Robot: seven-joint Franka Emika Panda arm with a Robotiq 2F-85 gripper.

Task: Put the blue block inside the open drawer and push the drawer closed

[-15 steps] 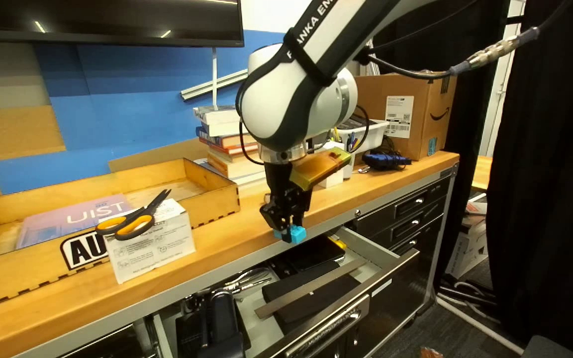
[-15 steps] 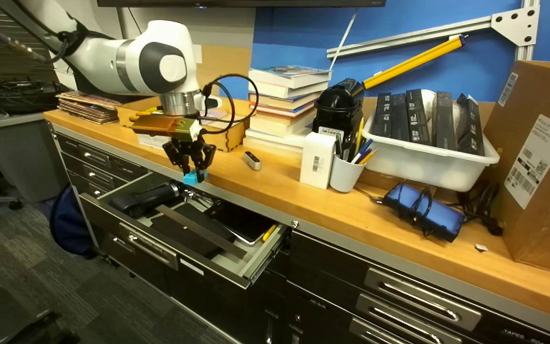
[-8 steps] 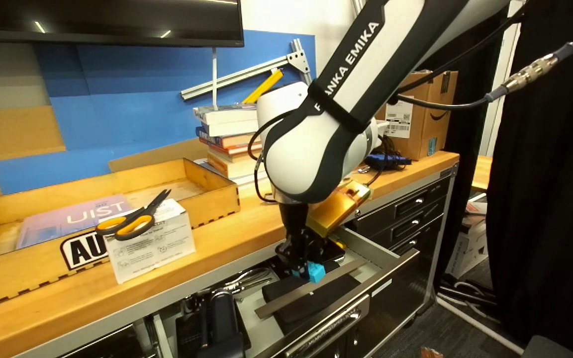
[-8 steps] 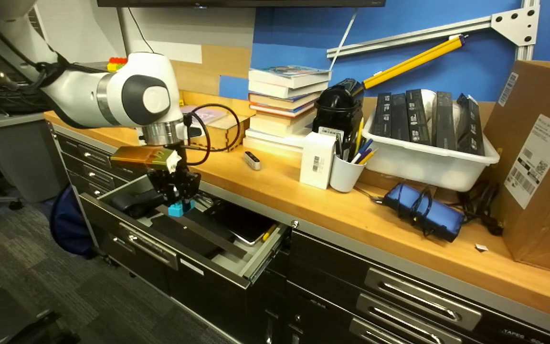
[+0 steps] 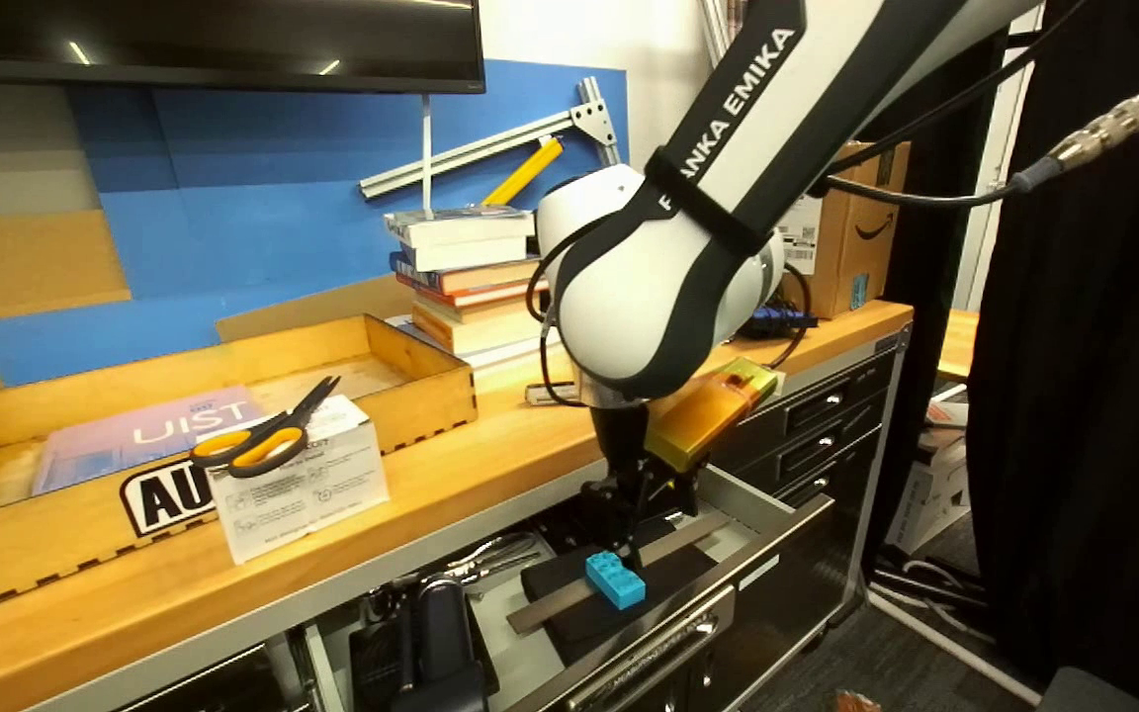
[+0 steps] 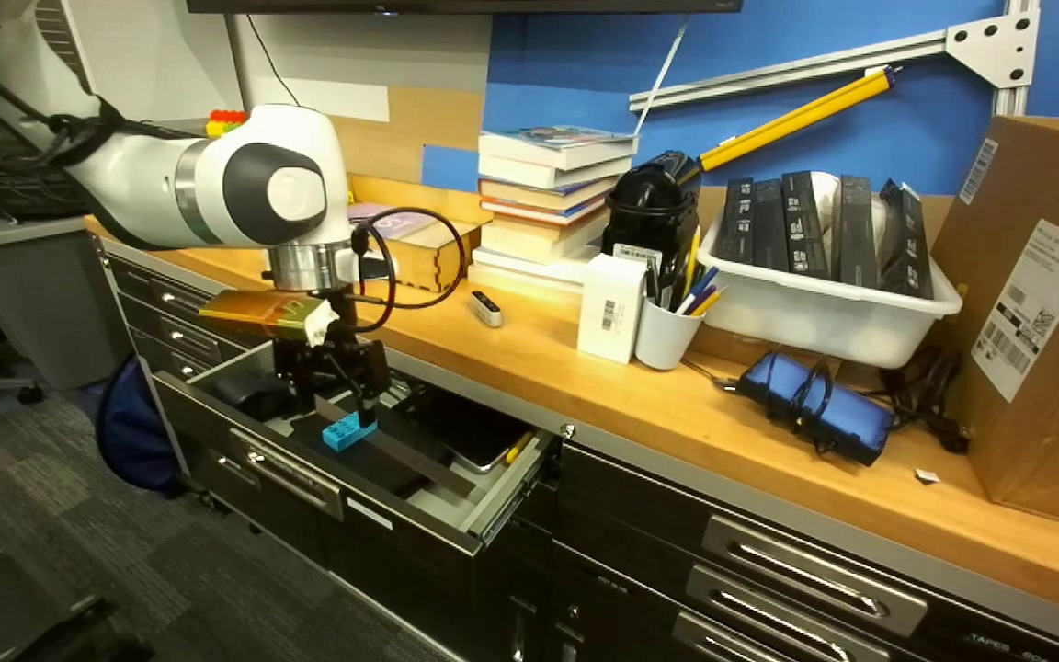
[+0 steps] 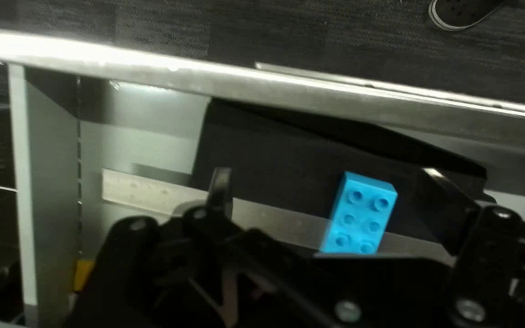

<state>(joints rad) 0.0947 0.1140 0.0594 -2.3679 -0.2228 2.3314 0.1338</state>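
Block (image 7: 358, 218), blue and studs-up, lies in the drawer (image 6: 419, 541), long axis pointing roughly away from the front edge of the tabletop (image 6: 529, 363), pincer (image 7: 328, 193) spread wide beside it, contact unclear.

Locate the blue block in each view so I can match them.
In an exterior view: the blue block is low, just right of centre.
In an exterior view: the blue block is below and left of centre.
In the wrist view: the blue block is below and right of centre.
Shared landmark: the long flat strip in the open drawer, overlapped by the block everywhere.
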